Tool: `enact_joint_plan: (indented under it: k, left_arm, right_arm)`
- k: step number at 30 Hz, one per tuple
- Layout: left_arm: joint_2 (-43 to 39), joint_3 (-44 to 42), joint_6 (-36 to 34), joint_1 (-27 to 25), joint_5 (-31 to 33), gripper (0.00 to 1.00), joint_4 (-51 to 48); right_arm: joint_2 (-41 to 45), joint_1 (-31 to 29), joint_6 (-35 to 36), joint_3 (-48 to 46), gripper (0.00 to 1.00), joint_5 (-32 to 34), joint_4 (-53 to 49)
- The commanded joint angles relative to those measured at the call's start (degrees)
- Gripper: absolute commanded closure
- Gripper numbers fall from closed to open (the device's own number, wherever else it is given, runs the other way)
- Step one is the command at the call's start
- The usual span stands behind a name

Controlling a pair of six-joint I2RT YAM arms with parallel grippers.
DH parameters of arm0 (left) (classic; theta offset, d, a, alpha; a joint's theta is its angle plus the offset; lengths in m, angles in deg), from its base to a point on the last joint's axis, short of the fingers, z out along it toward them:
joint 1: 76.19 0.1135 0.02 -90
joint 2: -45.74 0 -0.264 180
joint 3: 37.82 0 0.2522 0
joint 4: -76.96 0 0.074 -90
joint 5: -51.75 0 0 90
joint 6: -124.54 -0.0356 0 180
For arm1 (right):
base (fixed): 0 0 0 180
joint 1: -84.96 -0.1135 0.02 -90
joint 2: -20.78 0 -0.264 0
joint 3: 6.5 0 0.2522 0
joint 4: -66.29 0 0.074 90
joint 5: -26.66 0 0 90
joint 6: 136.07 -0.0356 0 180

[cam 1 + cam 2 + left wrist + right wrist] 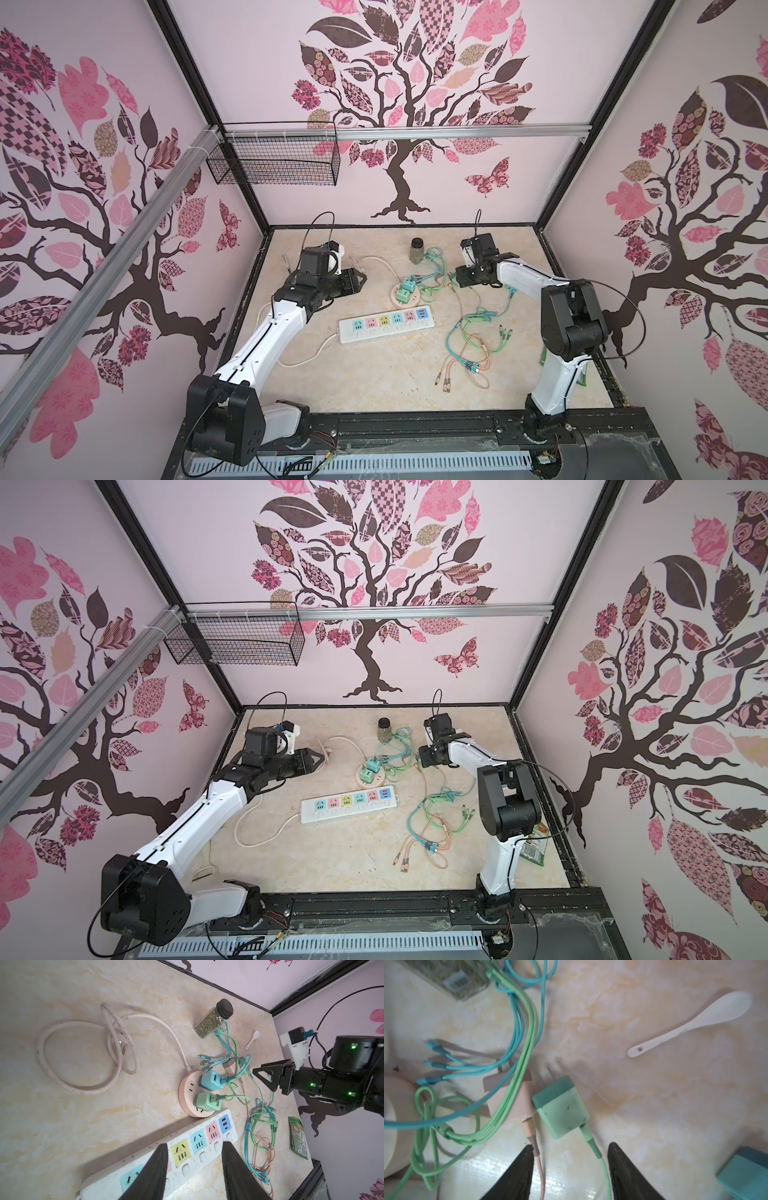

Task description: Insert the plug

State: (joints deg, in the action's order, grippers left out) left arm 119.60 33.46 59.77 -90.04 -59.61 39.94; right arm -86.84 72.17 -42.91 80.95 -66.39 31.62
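A loose green plug (560, 1105) lies on its side on the table, prongs bare, with a pink plug (508, 1101) touching it. My right gripper (570, 1146) hovers just in front of them, open; only the green cable and the pink cable run between its fingers. In both top views that gripper (455, 279) (419, 760) sits right of the round pink socket hub (405, 297), which holds a blue adapter (211, 1080) and a green adapter (206, 1102). The white power strip (386, 326) (187, 1151) has coloured sockets. My left gripper (195, 1144) (359, 277) is open and empty.
A spice jar (417, 249) stands behind the hub, a white spoon (691, 1022) lies beside the plugs, and another teal block (743, 1174) sits close to the right fingers. Tangled charging cables (478, 345) spread right of the strip. A green packet (298, 1137) lies by the right wall.
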Motion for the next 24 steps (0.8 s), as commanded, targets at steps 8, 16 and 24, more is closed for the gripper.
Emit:
enact_joint_plan:
  k: [8, 16, 24]
  left_arm:
    - [0.22, -0.98, -0.43, 0.3, -1.22, 0.54, 0.76]
    - [0.46, -0.92, -0.19, 0.27, -1.4, 0.54, 0.83]
    - [0.73, -0.75, -0.27, 0.29, -1.35, 0.54, 1.0]
  right_arm:
    - [1.17, -1.58, 0.72, 0.11, 0.41, -10.16, 0.28]
    - [-2.15, -3.73, 1.91, 2.53, 0.43, -7.37, -2.71]
    - [-4.4, -4.56, 3.78, 3.28, 0.44, -4.76, -4.67]
